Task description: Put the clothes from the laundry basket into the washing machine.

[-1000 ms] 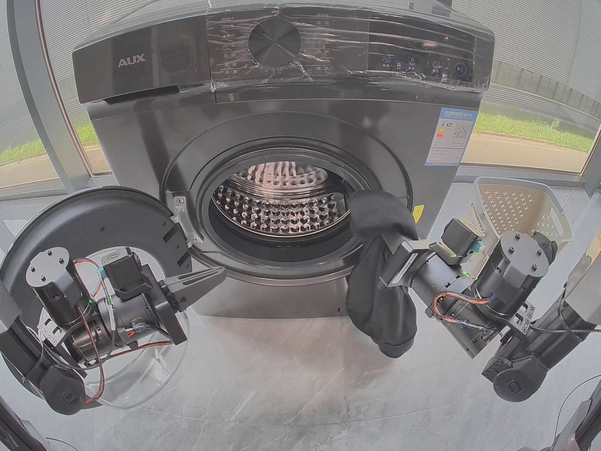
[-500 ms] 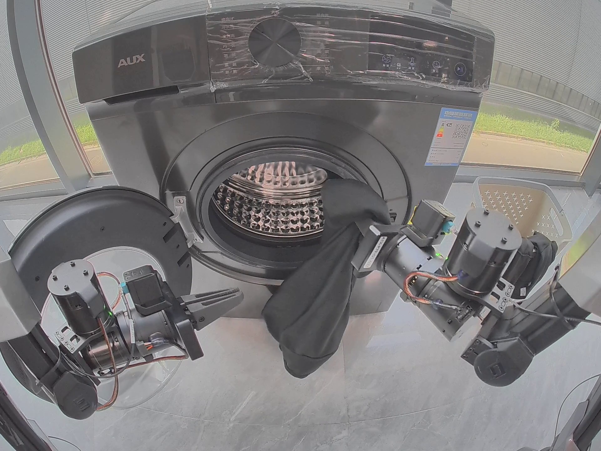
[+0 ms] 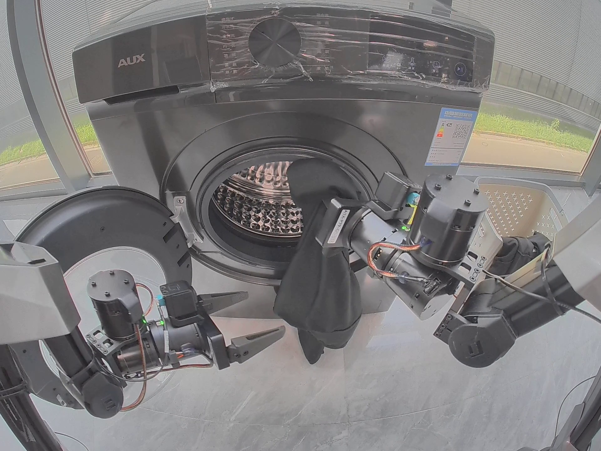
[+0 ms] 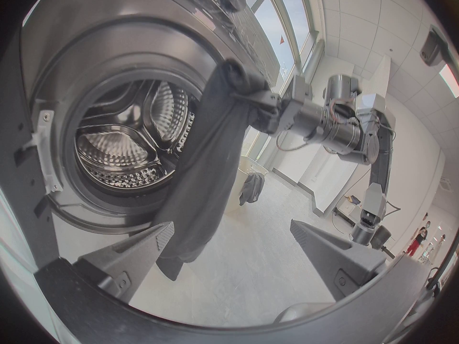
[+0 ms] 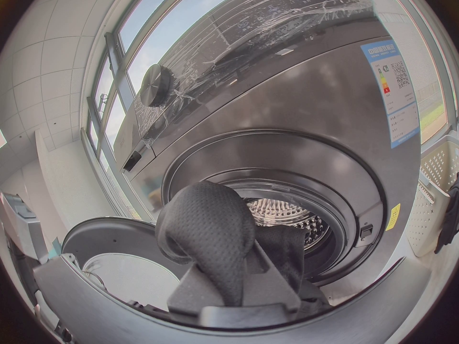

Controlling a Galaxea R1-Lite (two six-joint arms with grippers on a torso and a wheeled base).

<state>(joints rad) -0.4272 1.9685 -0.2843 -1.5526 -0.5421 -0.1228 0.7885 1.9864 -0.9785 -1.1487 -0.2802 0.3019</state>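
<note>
Garment (image 3: 319,277) is clamped in your right gripper (image 3: 322,217) at the washing machine (image 3: 282,120) mouth, mostly dangling below the gripper, outside. Let go now and it may slide to the floor (image 3: 313,396).

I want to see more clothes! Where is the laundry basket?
In the head view the laundry basket stands on the robot's right, just beside the washing machine's right side.

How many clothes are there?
2. A black garment hangs from the right tool at the washer's opening; a second garment drapes over the laundry basket. More may hide inside.
</note>
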